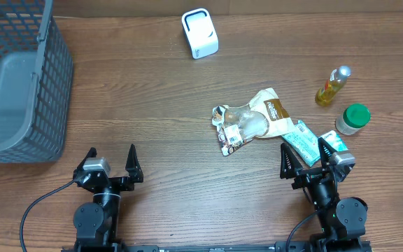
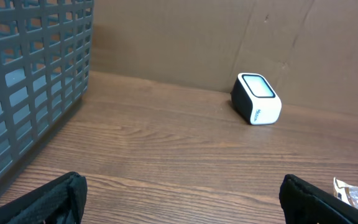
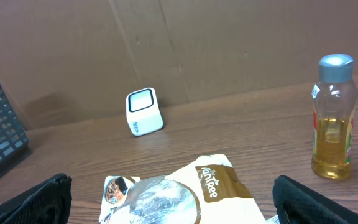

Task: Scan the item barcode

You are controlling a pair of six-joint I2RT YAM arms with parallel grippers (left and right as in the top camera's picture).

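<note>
Both wide open, holding nothing: your left claw [image 1: 112,159] near-left, your right claw [image 1: 303,157] near-right. The snack pouch [image 1: 254,122] lies flat on the surface [image 1: 152,105] mid-right, just beyond the right claw. The white barcode scanner [image 1: 199,33] stands at the far edge, well apart.

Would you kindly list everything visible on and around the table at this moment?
basket: one, grey, far left
scanner: one, white with dark face, back centre
snack bag: one, clear with brown and white print, centre right
teal packet: one, teal and white, just ahead of the right tool
small packet: one, green and white, beside the teal packet
bottle: one, yellow liquid, blue cap, right
jar: one, green lid, near bottle
table: one, brown wood
left tool: one, black, open, near left
right tool: one, black, open, near right
</note>
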